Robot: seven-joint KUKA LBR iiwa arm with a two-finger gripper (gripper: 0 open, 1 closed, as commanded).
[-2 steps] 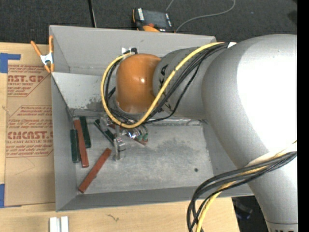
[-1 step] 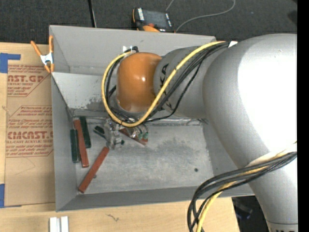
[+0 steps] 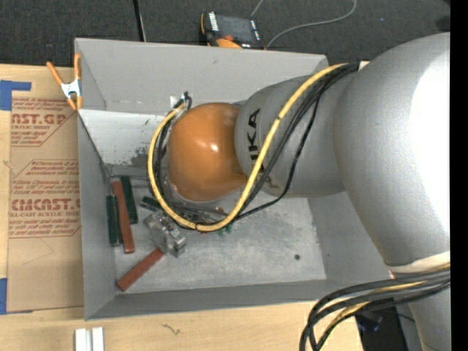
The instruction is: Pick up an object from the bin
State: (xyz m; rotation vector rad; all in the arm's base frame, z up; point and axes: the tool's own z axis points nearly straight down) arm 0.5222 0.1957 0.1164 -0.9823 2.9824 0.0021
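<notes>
In the camera view we look down into the grey bin [image 3: 219,64], and the arm [image 3: 329,137] comes in from the right, covering much of the bin's upper and right parts. Its wrist carries an orange cover [image 3: 201,152], with a yellow cable [image 3: 156,185] looping round the cover's left and lower sides. Just below the cover the gripper [image 3: 167,234] sits low in the left half of the bin, close to the floor. We cannot tell whether it is open or closed, or whether it grips anything, because the metal parts there overlap too much to read.

Nearest to it lies a red stick [image 3: 139,269], flat on the floor and slanting from the lower left corner up towards the right. Its upper end lies right at the gripper's lower edge, and we cannot tell whether the two touch.

To the left, near the bin's left wall, a second red stick [image 3: 123,221] lies lengthwise, pointing up and down in the view. Green sticks [image 3: 111,221] lie close on either side of it, roughly parallel to it. The floor to the right of the gripper is bare and scuffed
</notes>
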